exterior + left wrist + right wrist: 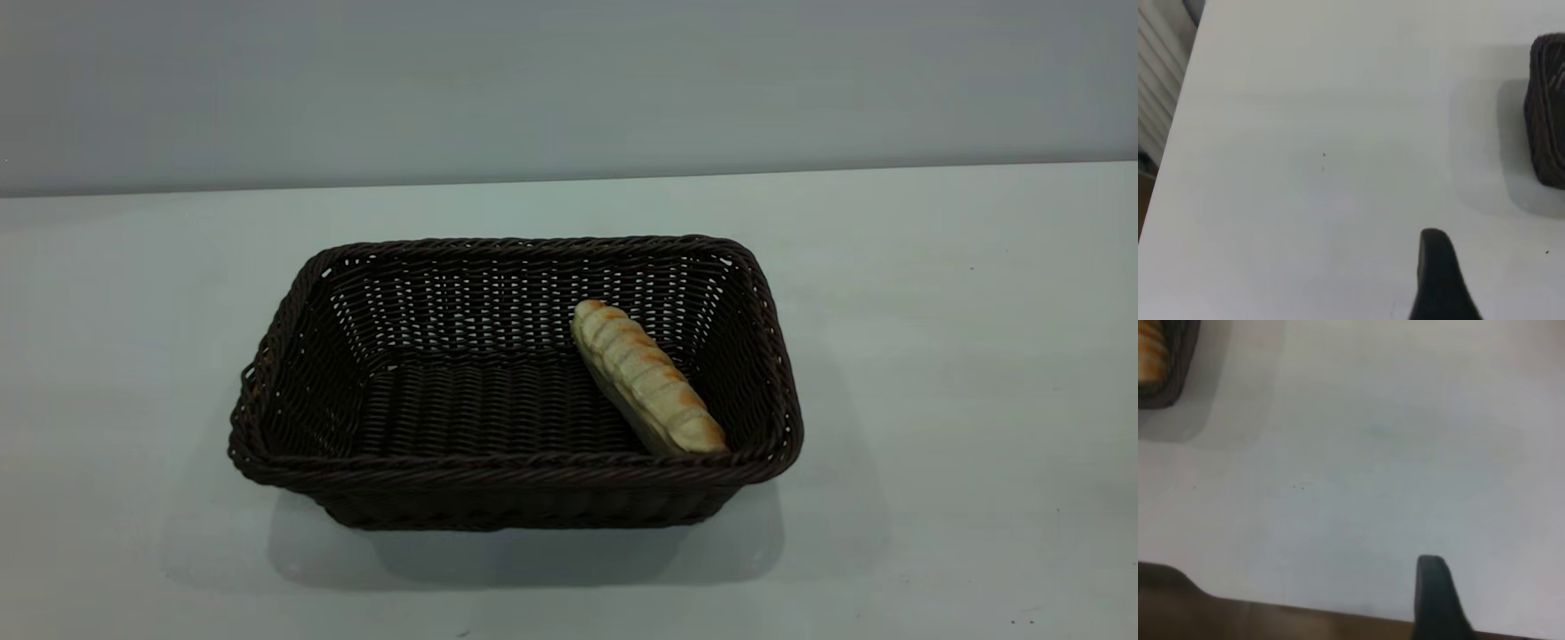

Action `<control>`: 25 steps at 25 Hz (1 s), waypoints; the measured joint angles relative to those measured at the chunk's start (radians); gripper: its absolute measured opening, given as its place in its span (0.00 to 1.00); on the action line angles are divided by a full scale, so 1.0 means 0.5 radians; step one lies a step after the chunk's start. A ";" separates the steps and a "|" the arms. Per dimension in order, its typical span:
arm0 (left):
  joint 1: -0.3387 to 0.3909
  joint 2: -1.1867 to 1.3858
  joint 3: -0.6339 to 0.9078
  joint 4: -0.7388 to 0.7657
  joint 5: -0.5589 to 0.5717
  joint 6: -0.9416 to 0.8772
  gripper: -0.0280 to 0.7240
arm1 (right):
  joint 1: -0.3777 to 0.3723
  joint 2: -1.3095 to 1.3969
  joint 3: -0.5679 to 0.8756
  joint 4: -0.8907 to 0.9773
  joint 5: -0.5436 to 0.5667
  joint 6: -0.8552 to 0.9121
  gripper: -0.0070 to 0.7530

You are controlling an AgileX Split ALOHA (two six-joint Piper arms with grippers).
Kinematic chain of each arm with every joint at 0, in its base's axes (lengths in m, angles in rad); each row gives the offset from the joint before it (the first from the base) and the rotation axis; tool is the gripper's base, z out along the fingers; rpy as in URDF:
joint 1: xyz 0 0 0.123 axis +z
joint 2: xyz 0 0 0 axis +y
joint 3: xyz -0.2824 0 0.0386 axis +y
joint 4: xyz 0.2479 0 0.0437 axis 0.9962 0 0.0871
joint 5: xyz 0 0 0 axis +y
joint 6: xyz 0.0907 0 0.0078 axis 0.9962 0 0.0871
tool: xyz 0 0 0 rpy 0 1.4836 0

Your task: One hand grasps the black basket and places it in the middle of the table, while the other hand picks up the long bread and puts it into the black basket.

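The basket (516, 471) stands upright at the middle of the bench (960, 356), long side toward the exterior camera. The bread (646, 377) lies inside it on the right-hand side, tilted, its far end propped against the back wall and its near end at the front right corner below the rim.

Neither arm appears in the exterior view. In the left wrist view one dark finger (1439, 280) hangs over bare bench, the basket's corner well apart from it. In the right wrist view one dark finger (1438, 600) sits above the bench edge, the basket corner far off. Whether either pair of fingers is spread or closed cannot be told; neither holds anything visible.
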 joint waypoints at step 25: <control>0.000 -0.470 0.281 -0.054 0.121 0.122 0.73 | 0.000 -0.574 0.339 0.158 -0.075 -0.011 0.58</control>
